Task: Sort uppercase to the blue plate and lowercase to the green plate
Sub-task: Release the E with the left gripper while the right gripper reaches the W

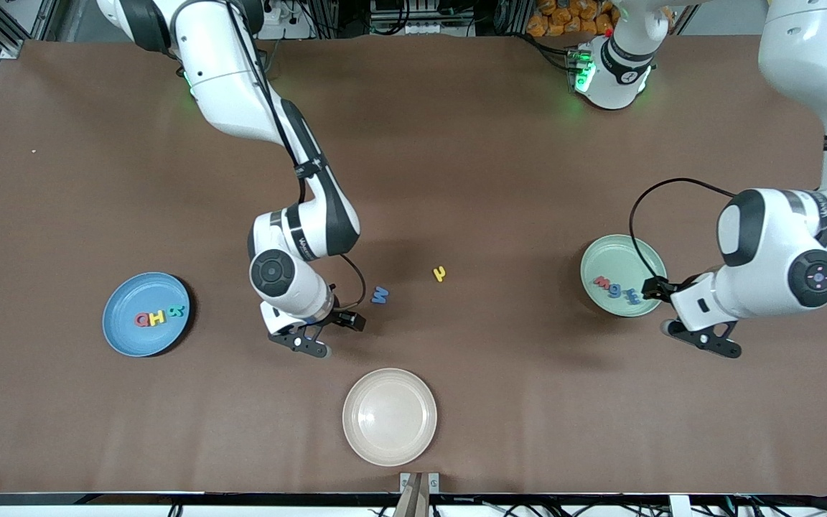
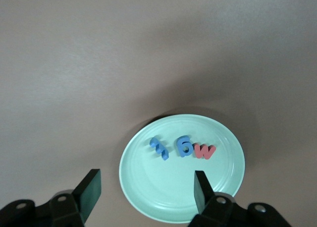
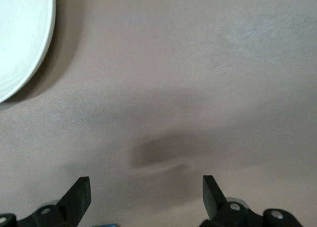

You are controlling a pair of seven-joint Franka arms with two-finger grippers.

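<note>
Here the front view takes in the whole brown worktop (image 1: 456,179). The blue plate (image 1: 120,336) lies toward the right arm's end and carries three capitals: a red Q (image 1: 142,319), a yellow H (image 1: 158,317) and a green R (image 1: 176,311). The green plate (image 1: 600,255) lies toward the left arm's end with three small letters on it. A cream plate (image 1: 390,416) sits nearest the front camera, at about six o'clock from the table's middle. Two letters lie loose on the worktop: a blue M (image 1: 380,295) and, at about two o'clock from it, a yellow hooked letter (image 1: 440,273).

The right gripper (image 1: 313,339) hangs just beside the blue M, fingers spread and empty. Its wrist view shows only bare worktop, the cream plate's rim (image 3: 29,48) and a blue sliver at the frame's edge.

The left gripper (image 1: 701,337) is by the green plate's edge, fingers (image 2: 89,190) spread wide and empty. Its wrist view reads the plate's (image 2: 148,187) contents better than the front view: a red m-like letter (image 2: 204,151), a blue rounded letter (image 2: 185,146) and a blue ridged letter (image 2: 159,147), side by side.

Small lettering on both arms' links is too fine to read.
</note>
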